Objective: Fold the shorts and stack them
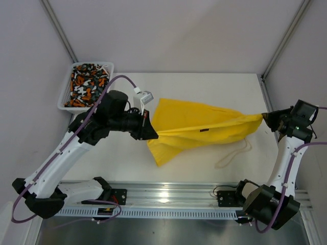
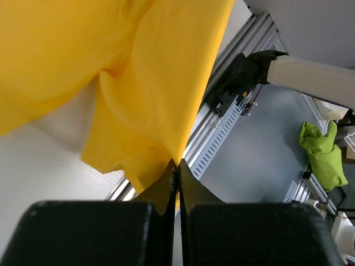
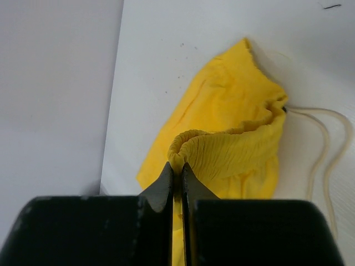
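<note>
The yellow shorts [image 1: 196, 127] hang stretched above the table between both arms, a loose leg drooping toward the near edge. My left gripper [image 1: 153, 134] is shut on a hem of the yellow shorts [image 2: 150, 105] at their left end. My right gripper [image 1: 265, 118] is shut on the gathered waistband [image 3: 233, 147] at the right end. The pale drawstring [image 1: 236, 153] trails on the table below the waistband. The patterned shorts [image 1: 87, 84] lie bundled in the basket at the far left.
A white mesh basket [image 1: 65, 94] stands at the table's far left corner. A metal rail [image 1: 168, 194] runs along the near edge between the arm bases. A green cloth [image 2: 321, 155] lies on the floor off the table.
</note>
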